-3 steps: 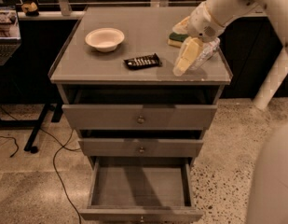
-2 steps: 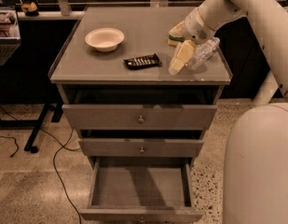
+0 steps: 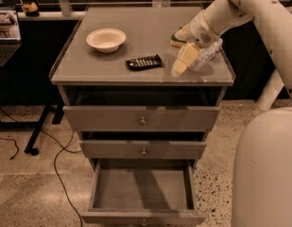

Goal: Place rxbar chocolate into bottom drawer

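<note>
The rxbar chocolate (image 3: 144, 62), a flat black bar with pale lettering, lies on the grey cabinet top (image 3: 84, 63) near its front edge. My gripper (image 3: 182, 63) hangs just right of the bar, fingers pointing down at the cabinet top, a short gap from it. It holds nothing that I can see. The bottom drawer (image 3: 141, 189) is pulled out below, its flat grey floor bare. The green-and-yellow sponge (image 3: 178, 38) and the clear plastic bottle (image 3: 208, 56) lie partly hidden behind the gripper and arm.
A white bowl (image 3: 106, 39) sits at the left of the cabinet top. Two upper drawers (image 3: 141, 119) are shut. A cable (image 3: 58, 162) trails on the floor at left. My white base (image 3: 266, 174) fills the lower right.
My gripper has moved left and toward the front of the cabinet top, closer to the rxbar. The bar, bowl and drawers have not moved.
</note>
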{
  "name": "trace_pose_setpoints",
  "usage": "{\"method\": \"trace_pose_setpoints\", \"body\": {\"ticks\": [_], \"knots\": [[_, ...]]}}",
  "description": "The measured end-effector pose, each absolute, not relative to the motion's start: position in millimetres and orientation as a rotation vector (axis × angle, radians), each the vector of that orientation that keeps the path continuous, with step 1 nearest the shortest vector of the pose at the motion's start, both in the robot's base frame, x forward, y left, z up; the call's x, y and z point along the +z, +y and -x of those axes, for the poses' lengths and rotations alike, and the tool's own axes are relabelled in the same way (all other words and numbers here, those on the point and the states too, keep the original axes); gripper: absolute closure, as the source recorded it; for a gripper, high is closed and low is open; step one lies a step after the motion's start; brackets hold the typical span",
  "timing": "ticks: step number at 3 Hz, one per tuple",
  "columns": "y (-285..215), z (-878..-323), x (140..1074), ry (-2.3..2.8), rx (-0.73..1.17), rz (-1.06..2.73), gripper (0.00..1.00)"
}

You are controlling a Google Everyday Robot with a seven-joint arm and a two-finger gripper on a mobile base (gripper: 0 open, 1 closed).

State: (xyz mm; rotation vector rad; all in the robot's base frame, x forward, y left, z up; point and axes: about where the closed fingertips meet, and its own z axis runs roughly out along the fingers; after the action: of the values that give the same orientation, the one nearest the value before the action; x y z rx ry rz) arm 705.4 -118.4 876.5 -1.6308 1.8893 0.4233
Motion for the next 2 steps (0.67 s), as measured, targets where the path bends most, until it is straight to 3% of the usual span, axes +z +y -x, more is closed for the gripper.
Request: {"method": "trace_pose_setpoints", "body": {"ticks": [2], "knots": [[-102,-731,859,1.860,0.496,1.589,0.00]]}}
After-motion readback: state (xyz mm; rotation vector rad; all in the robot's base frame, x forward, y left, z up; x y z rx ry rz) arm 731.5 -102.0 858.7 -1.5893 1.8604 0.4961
